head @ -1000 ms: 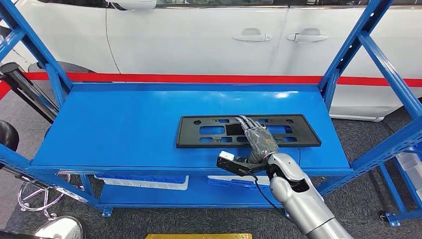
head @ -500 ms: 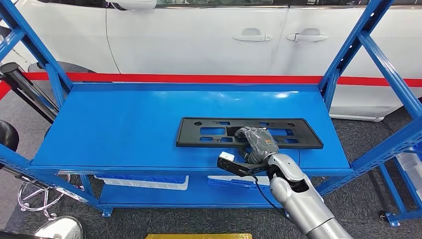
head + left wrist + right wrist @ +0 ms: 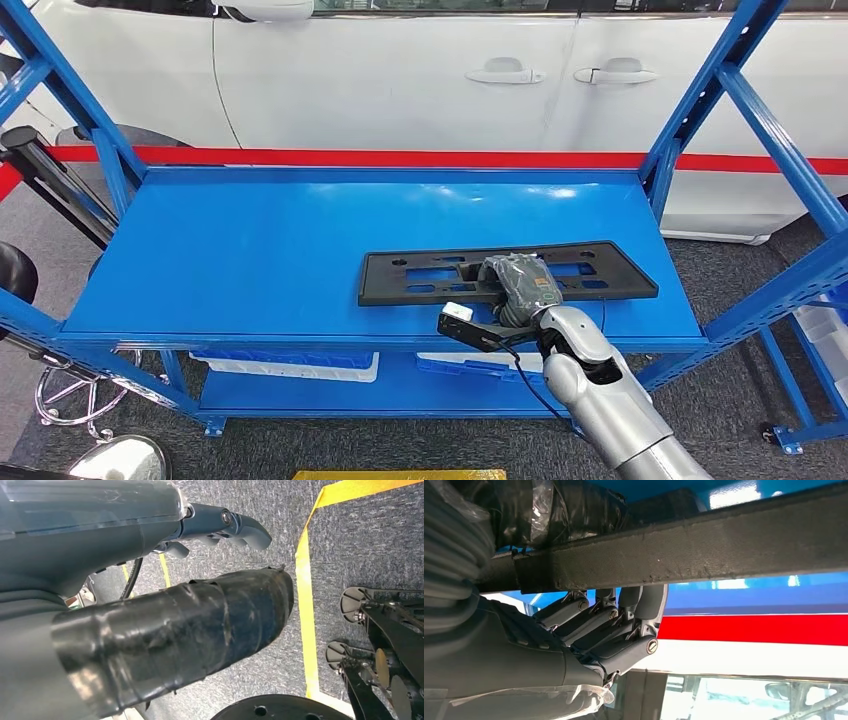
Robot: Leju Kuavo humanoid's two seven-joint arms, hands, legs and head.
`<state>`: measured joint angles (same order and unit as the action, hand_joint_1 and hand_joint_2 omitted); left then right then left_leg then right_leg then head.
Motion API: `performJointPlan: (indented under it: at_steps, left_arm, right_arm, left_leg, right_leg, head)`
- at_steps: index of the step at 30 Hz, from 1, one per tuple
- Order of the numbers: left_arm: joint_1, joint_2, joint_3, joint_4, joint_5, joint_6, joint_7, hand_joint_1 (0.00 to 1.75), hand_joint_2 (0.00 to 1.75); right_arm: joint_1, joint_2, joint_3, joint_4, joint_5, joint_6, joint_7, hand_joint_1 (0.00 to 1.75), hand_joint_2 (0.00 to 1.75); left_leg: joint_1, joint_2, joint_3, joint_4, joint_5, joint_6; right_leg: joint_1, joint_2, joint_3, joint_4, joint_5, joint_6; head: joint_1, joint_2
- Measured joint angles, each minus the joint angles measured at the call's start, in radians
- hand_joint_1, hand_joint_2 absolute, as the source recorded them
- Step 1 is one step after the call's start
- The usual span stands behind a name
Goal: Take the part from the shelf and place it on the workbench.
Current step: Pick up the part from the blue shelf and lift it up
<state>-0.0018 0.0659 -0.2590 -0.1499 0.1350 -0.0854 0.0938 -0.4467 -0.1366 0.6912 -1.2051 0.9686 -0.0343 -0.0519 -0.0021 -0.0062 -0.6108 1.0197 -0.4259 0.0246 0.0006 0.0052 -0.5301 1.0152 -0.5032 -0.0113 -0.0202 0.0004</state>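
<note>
The part is a long black plastic plate frame with cut-outs, over the right half of the blue shelf top. My right hand grips its near long edge at the middle, and the frame sits slightly tilted, its right end higher. Close up, the frame's edge runs across the right wrist view with my curled fingers on one side of it and the taped thumb on the other. My left hand hangs over the floor holding nothing, thumb and fingers apart.
Blue uprights frame the shelf at both ends. A white car stands just behind it, with a red tape in front of the car. A lower shelf holds white and blue items. Yellow floor tape runs beneath my left arm.
My right hand's fingers went from lying flat on the frame to curled around its near edge. The frame has since shifted and tilted, right end up.
</note>
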Motion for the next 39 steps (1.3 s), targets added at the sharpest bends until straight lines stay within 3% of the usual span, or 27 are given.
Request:
performJointPlan:
  at_steps: [3, 7, 14, 23, 29, 39]
  left_arm:
    - [0.0, 0.0, 0.0, 0.0, 0.001, 0.0, -0.007, 0.0, 0.0]
    - [0.0, 0.0, 0.001, 0.0, 0.012, 0.0, -0.024, 0.0, 1.75]
    - [0.002, 0.0, 0.0, 0.0, 0.0, 0.017, -0.053, 0.0, 1.75]
    - [0.008, -0.001, 0.001, 0.0, 0.028, 0.031, -0.042, 0.0, 1.75]
    - [0.011, -0.003, 0.002, 0.0, 0.025, 0.057, -0.04, 0.0, 1.75]
    - [0.013, -0.009, -0.001, 0.0, 0.015, 0.092, -0.043, 0.0, 1.75]
  right_arm:
    - [0.0, 0.0, 0.0, 0.0, 0.0, 0.0, 0.0, 1.75, 1.75]
    - [0.002, -0.002, 0.0, 0.0, 0.0, 0.0, -0.004, 1.75, 1.75]
    - [0.023, -0.026, 0.0, -0.04, 0.004, -0.026, -0.033, 1.75, 1.75]
    - [0.099, -0.075, -0.047, -0.31, -0.028, -0.091, -0.032, 1.75, 1.75]
    - [0.146, -0.089, -0.141, -0.482, -0.129, -0.2, -0.116, 1.75, 1.75]
    - [0.248, -0.112, -0.237, -0.665, -0.112, -0.273, -0.158, 1.75, 1.75]
  left_leg:
    - [0.0, 0.0, 0.0, 0.0, 0.0, 0.0]
    - [0.0, 0.0, 0.001, 0.0, 0.0, 0.0]
    - [0.0, 0.0, 0.001, 0.0, 0.0, 0.0]
    - [-0.001, 0.0, -0.001, 0.0, 0.0, 0.0]
    - [-0.001, -0.001, -0.002, 0.0, -0.001, 0.0]
    - [-0.006, -0.001, -0.002, 0.003, -0.005, 0.004]
  right_leg:
    - [0.0, 0.0, 0.0, 0.0, 0.0, 0.0]
    - [0.0, 0.0, 0.0, 0.0, 0.0, 0.0]
    - [0.0, 0.0, 0.001, 0.0, 0.0, 0.0]
    - [-0.001, 0.0, -0.001, 0.0, 0.0, 0.0]
    - [-0.001, -0.001, -0.001, 0.0, -0.002, 0.001]
    - [-0.008, 0.0, 0.0, -0.001, -0.003, 0.005]
  head:
    - [0.0, 0.0]
    - [0.0, 0.0]
    - [0.0, 0.0]
    - [0.0, 0.0]
    - [0.0, 0.0]
    - [0.0, 0.0]
